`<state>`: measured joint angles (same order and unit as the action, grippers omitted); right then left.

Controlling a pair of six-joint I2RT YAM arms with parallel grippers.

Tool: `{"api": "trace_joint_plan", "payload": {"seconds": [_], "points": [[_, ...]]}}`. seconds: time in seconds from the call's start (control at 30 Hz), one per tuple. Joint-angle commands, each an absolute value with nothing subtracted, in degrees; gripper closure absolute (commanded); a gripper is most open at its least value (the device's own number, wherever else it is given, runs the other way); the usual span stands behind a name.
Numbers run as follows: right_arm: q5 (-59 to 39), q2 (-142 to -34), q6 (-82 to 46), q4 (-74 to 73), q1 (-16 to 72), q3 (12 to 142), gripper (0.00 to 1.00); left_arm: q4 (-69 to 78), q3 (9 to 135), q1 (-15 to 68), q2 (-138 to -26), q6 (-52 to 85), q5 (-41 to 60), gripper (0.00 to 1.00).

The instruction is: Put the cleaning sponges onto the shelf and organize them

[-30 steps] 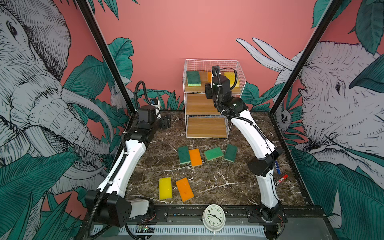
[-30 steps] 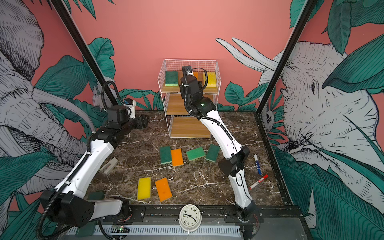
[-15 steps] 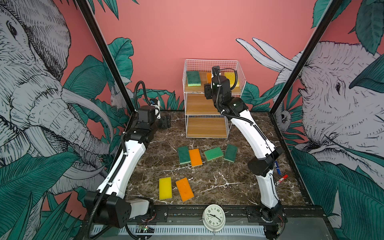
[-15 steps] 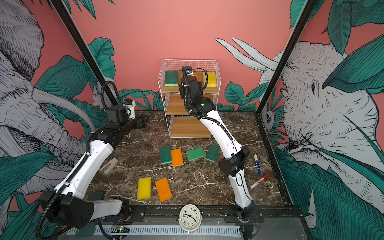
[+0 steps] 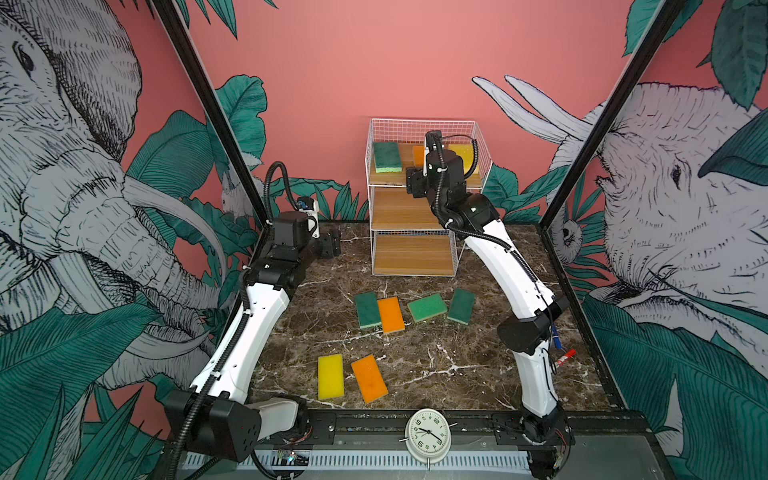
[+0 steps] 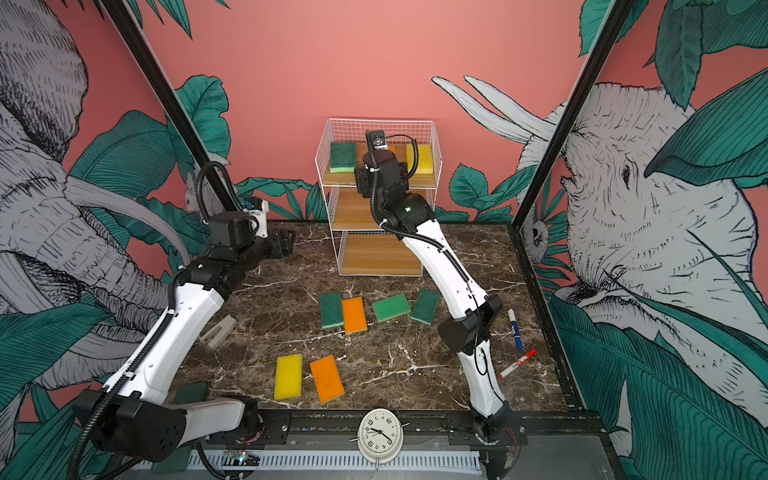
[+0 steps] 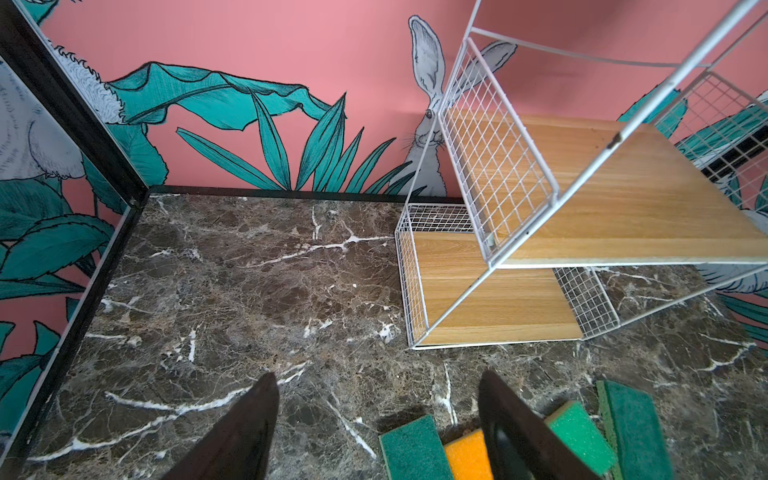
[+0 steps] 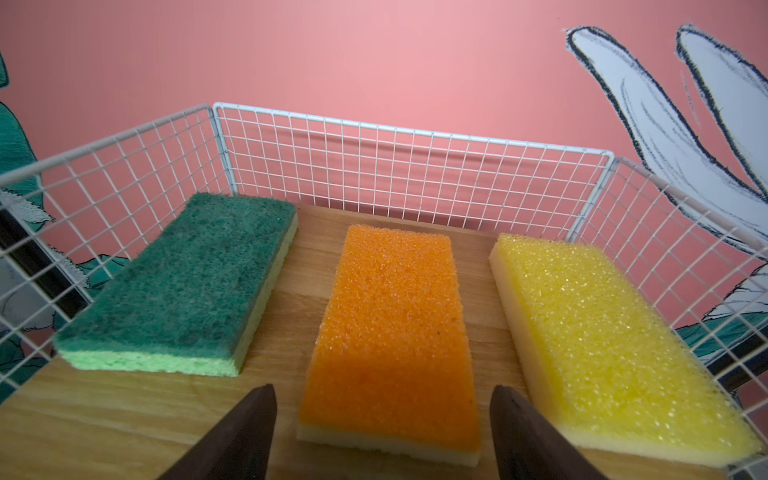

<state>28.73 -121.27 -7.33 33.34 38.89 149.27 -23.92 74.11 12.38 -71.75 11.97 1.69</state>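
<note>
Right pincer [image 8: 382, 388] is held open at the top board of the shelf [image 5: 411, 253], and nothing is held in it: its jaws are spread on both sides of the near end of the orange sponge [image 8: 390, 332], not touching it. Three sponges are laid side by side on that board: the green sponge [image 8: 183, 282], the orange sponge and the yellow sponge [image 8: 615, 340]. Left pincer [image 7: 378, 376] is held open too, with nothing in it, over the worktop [image 5: 436, 365] beside the shelf. In front of the shelf, a row is made by a dark green sponge [image 5: 368, 309], a second orange sponge [image 5: 390, 314] touching it, a light green sponge [image 5: 427, 306] and another green sponge [image 5: 461, 306]. Nearer the front, a second yellow sponge [image 5: 330, 376] and a third orange sponge [image 5: 369, 378] are laid side by side.
</note>
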Motion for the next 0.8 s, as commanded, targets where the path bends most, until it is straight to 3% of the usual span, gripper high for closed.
{"api": "trace_joint_plan", "payload": {"seconds": [0.0, 0.47, 0.77], "points": [[27.7, -117.2, -6.6, 32.8, 40.6, 148.5, 0.16, -24.9, 75.1, 12.0, -69.3, 11.8, 2.3, 0.24], [26.9, -105.0, -3.3, 26.9, 43.7, 136.4, 0.14, -26.0, 76.0, 12.1, -67.4, 12.7, 4.0, 0.24], [21.3, -109.2, -0.8, 30.6, 43.6, 143.4, 0.43, -27.1, 77.8, 12.0, -68.0, 12.6, 4.6, 0.25]]}}
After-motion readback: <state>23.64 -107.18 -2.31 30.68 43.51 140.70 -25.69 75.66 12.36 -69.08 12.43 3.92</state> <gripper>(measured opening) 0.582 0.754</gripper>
